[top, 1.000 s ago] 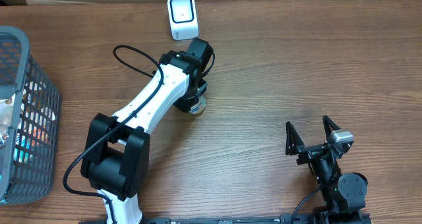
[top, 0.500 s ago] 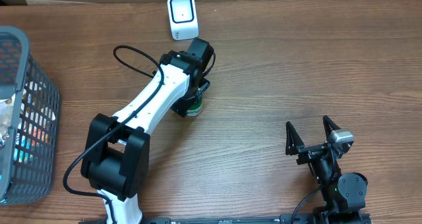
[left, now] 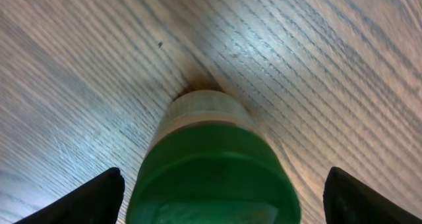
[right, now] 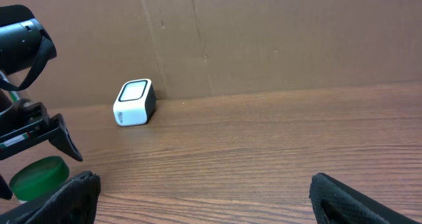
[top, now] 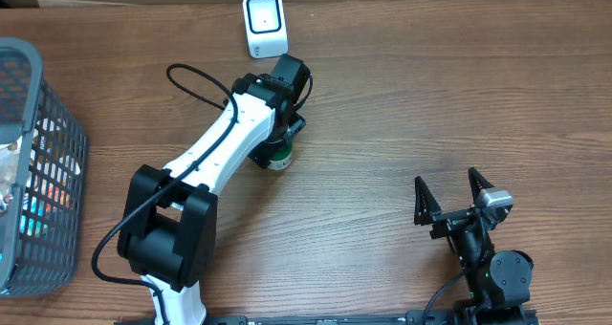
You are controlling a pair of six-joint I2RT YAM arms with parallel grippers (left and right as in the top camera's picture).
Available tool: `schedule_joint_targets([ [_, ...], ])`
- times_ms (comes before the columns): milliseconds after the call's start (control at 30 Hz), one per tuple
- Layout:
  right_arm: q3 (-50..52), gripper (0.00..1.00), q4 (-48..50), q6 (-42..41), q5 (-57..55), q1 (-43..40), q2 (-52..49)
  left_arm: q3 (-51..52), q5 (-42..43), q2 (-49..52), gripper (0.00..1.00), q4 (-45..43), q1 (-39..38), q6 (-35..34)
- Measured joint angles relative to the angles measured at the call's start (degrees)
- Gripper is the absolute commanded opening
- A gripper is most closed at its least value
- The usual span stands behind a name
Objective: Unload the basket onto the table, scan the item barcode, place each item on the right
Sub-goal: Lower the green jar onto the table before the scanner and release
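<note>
item: green-lidded jar point(left: 211, 165), upright on table point(top: 430, 96), near barcode scanner point(top: 264, 24)
handling: probably light, rigid, smooth plastic, may slip; grip the sides below the lid
left pincer point(left: 226, 196): fingers apart, straddling jar from above, gap each side, not clamped
right pincer point(top: 447, 179): wide apart, empty, well away

The left gripper point(top: 281, 145) hangs over a green-capped jar point(top: 278, 160) on the wooden table point(top: 430, 96) — near the white scanner point(top: 264, 24).
</note>
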State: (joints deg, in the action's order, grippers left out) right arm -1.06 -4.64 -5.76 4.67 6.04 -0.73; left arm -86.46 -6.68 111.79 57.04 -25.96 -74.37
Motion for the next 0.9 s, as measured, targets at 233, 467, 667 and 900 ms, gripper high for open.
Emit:
schedule_joint_targets([
  [233,0.0,1.00,0.0,0.0,0.0,0.0,0.0,-4.2,0.0,0.0,0.79,2.0,0.2,14.1],
  [467,0.0,1.00,0.0,0.0,0.0,0.0,0.0,-10.9,0.7,0.0,0.72,4.3,0.9,29.0],
  [667,0.0,1.00,0.0,0.0,0.0,0.0,0.0,-17.9,1.3,0.0,0.69,10.7,1.4,40.3],
  [900,0.0,1.00,0.0,0.0,0.0,0.0,0.0,-40.5,1.3,-0.1,0.68,28.5,6.1,46.2],
])
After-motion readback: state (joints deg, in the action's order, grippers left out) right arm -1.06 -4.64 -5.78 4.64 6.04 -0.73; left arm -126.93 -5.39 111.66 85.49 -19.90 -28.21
